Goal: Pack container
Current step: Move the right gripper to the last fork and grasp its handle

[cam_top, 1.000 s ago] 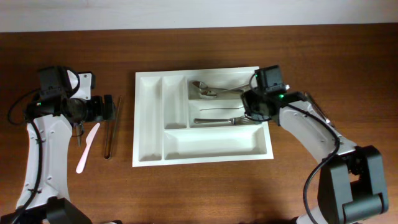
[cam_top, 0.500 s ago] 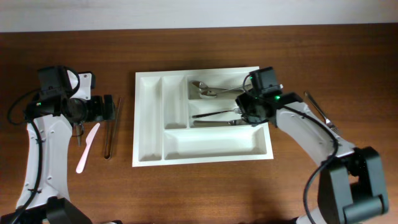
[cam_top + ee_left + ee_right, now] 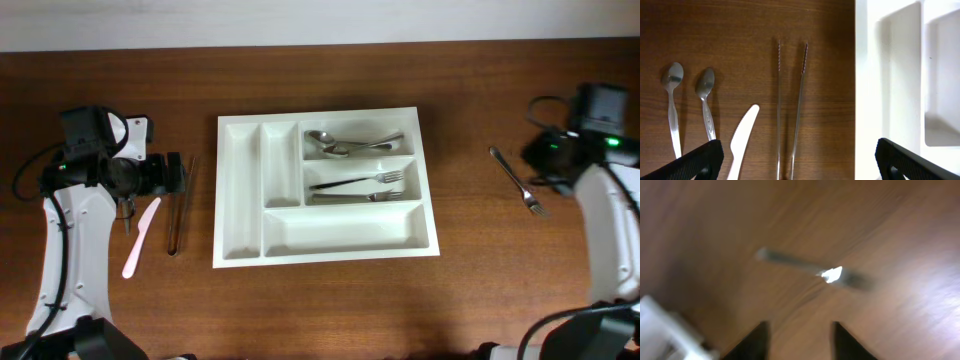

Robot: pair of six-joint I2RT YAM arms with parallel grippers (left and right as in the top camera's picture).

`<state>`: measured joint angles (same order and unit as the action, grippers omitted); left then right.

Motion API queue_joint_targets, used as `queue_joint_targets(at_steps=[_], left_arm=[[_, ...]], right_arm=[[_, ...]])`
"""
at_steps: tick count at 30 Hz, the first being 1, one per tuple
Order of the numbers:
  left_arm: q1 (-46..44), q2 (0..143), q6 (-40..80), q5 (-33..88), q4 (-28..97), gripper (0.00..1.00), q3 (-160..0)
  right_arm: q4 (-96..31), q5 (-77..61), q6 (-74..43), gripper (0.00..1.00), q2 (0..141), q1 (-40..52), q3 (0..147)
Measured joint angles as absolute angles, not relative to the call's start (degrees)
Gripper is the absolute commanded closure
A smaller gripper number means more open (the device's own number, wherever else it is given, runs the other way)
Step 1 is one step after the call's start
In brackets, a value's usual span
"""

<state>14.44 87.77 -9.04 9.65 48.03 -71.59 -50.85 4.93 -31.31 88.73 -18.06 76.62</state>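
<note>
The white container (image 3: 240,190) lies mid-table, with two spoons (image 3: 340,146) in its upper right compartment and two forks (image 3: 362,187) in the one below. A white knife (image 3: 140,236), thin metal tongs (image 3: 178,205) and two spoons lie left of it. The left wrist view shows those spoons (image 3: 671,107), the knife (image 3: 742,140), the tongs (image 3: 790,110) and the container's wall (image 3: 862,75). My left gripper (image 3: 178,175) (image 3: 800,162) hovers open over the tongs. Open and empty, my right gripper (image 3: 548,160) (image 3: 800,337) is at the far right by a loose fork (image 3: 518,180) (image 3: 815,270).
The right wrist view is blurred by motion; a corner of the container (image 3: 665,330) shows at its lower left. The table's back edge and a pale wall (image 3: 320,20) run along the top.
My right gripper opened, left a fork in the container's middle compartment and swung far right to the loose fork on the table. The left arm has not moved.
</note>
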Motion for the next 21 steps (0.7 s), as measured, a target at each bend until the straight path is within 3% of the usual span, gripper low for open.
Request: queue_joint_targets(at_steps=[3, 5, 7, 14, 21], left_arm=[[14.4, 87.8, -9.0, 9.6, 48.1, 0.01, -71.6], [14.4, 87.8, -9.0, 9.6, 48.1, 0.01, -71.6], [14.4, 87.8, -9.0, 9.6, 48.1, 0.01, -71.6], [14.4, 87.8, -9.0, 9.6, 48.1, 0.01, -71.6], [14.4, 87.8, -9.0, 9.6, 48.1, 0.01, -71.6]], right_arm=[[-49.6, 6.2, -22.2, 0.96, 89.6, -23.3, 76.6], [-48.7, 6.4, -16.0, 0.82, 90.8, -25.9, 76.6], [-48.1, 5.9, -10.0, 0.74, 92.0, -26.9, 76.6], [-44.0, 2.9, 11.5, 0.77, 97.7, -27.0, 76.6], [-43.0, 1.7, 27.2, 0.49, 103.4, -27.0, 76.6]])
